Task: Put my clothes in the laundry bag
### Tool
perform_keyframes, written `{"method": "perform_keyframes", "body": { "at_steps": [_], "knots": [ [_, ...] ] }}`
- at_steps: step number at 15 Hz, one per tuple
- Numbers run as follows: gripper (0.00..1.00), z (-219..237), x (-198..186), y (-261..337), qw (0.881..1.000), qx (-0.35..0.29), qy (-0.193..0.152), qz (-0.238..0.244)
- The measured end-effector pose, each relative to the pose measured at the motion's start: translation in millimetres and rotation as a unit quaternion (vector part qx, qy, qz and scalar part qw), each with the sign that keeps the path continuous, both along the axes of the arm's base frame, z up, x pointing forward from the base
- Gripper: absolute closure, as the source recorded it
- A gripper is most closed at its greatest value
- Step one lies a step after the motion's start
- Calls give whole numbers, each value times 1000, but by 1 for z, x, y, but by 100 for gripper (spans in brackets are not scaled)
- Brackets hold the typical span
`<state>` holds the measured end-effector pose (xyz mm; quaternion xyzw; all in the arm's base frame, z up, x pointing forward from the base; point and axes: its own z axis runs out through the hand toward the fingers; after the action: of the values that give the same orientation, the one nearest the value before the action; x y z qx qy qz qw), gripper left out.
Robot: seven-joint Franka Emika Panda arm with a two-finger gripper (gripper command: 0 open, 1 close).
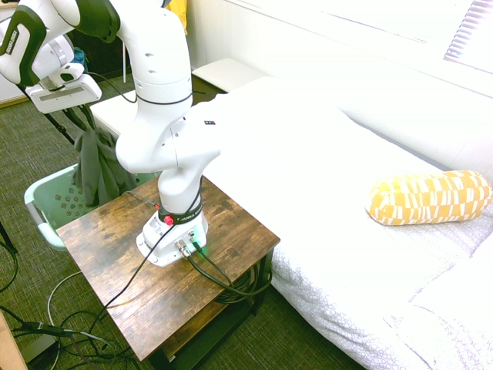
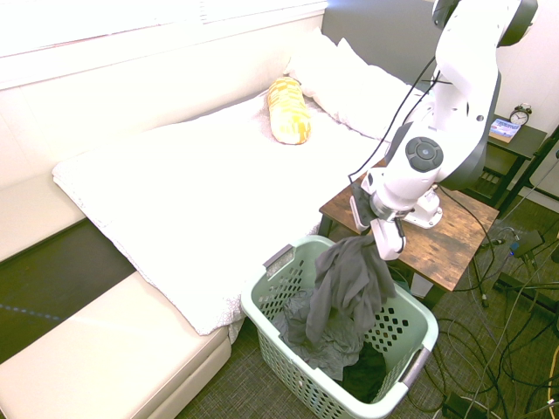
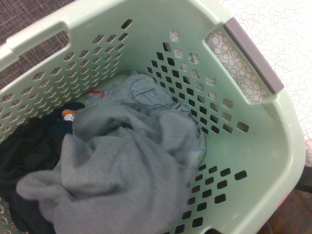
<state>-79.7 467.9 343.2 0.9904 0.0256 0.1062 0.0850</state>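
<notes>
We hold the tool (image 2: 384, 237) over the basket (image 2: 417, 321); we cannot tell whether it grips the clothes (image 2: 349, 284), soft, light and limp, best pinched at a bunched fold.

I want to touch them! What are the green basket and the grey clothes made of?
The basket looks like smooth, hard plastic: pale green, slightly shiny, with neat rows of punched holes. The clothes look like soft, matte knitted cloth, maybe cotton jersey; they droop and wrinkle where they hang into the basket.
</notes>
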Motion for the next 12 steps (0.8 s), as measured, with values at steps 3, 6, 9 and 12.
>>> {"method": "perform_keyframes", "body": {
  "at_steps": [3,6,9,12],
  "knots": [
    [0,4,32,6,1000,9,3,-21],
    [0,10,125,9,997,26,10,-76],
    [0,13,249,-24,987,50,14,-152],
    [0,17,362,-108,967,83,22,-241]
  ]
}}
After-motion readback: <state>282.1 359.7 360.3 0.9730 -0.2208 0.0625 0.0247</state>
